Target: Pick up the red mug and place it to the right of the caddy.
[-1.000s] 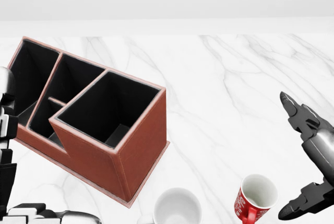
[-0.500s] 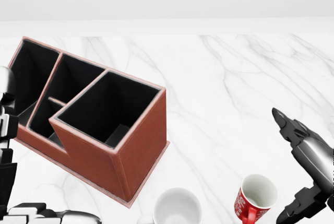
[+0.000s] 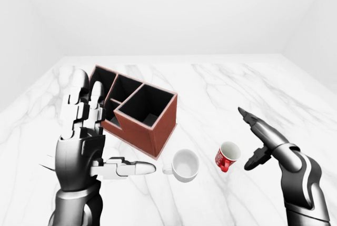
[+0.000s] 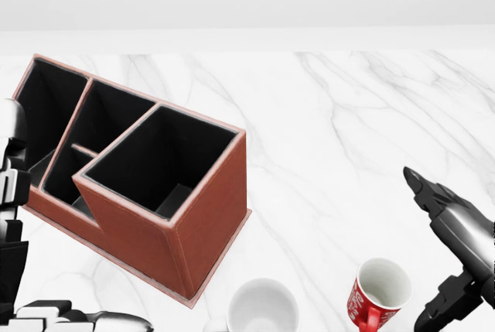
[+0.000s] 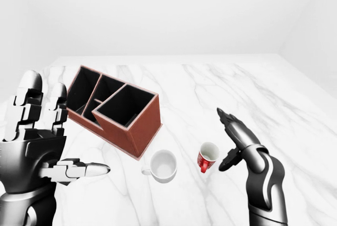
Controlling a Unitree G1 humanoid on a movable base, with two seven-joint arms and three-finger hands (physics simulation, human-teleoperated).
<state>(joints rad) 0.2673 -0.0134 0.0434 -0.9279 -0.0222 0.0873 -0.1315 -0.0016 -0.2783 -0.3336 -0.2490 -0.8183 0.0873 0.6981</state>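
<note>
Table (image 4: 348,115) is showing white marble with grey veining. Caddy (image 4: 205,216) is showing brick-red outer walls, paler pinkish rims, black interior. Red mug (image 4: 371,301) is carrying a white pattern on its side, white inside. Second mug (image 3: 185,165) is reading plain white. My right robot hand (image 3: 258,144) is appearing dark grey to black, and my left robot hand (image 3: 84,131) black and white.
</note>
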